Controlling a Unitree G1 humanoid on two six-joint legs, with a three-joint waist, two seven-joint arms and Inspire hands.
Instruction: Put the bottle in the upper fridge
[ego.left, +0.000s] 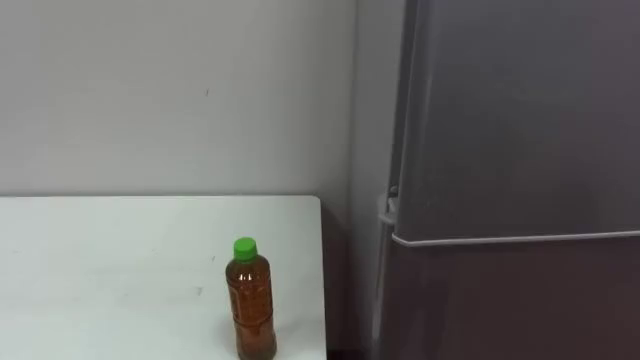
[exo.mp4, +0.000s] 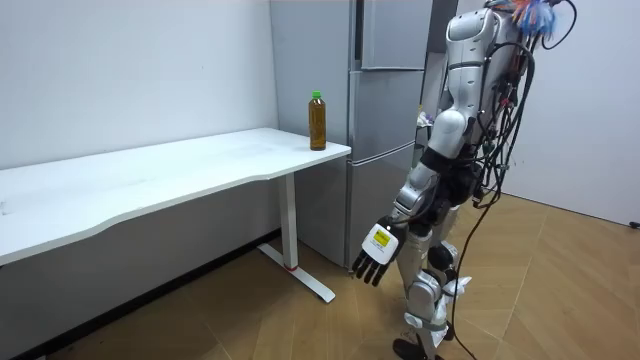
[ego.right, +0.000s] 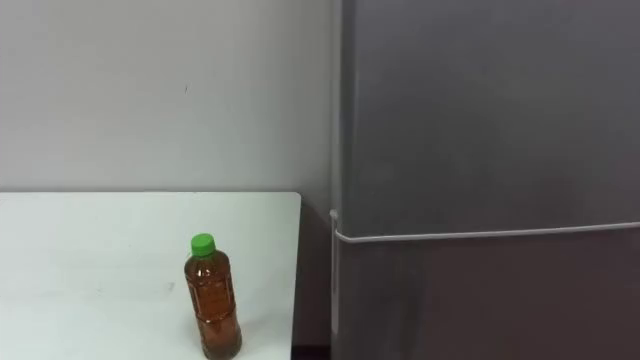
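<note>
Against the plain pale wall (ego.left: 170, 90) stands a tall grey three-door fridge (ego.left: 500, 150). Its doors are all shut, with thin pale seams between them. Just beside it, on the robot's left, runs a long white flat-topped table (ego.left: 120, 260) over a wood-plank floor (exo.mp4: 250, 320). The robot stands upright near the table's end and the fridge. Its left hand (exo.mp4: 378, 255) hangs low at its side, fingers loose and spread, holding nothing.

The clear plastic bottle of amber-brown drink (ego.left: 253, 300) stands upright on the table, near the corner closest to the fridge and close to the right-hand edge. A round green screw cap (ego.left: 245, 247) closes it.

It looks filled almost to the neck, so it probably has some weight, though not much for one hand. The thin plastic wall would likely give under a hard squeeze, and its smooth skin may be slippery. The best hold is probably round the middle of the body, below the shoulder, with thumb opposite fingers — not on the narrow cap. Tall and slim on a slick top, it would tip or slide from a careless nudge, and the edge is near. The upper door must be opened first — likely work for the free hand.
</note>
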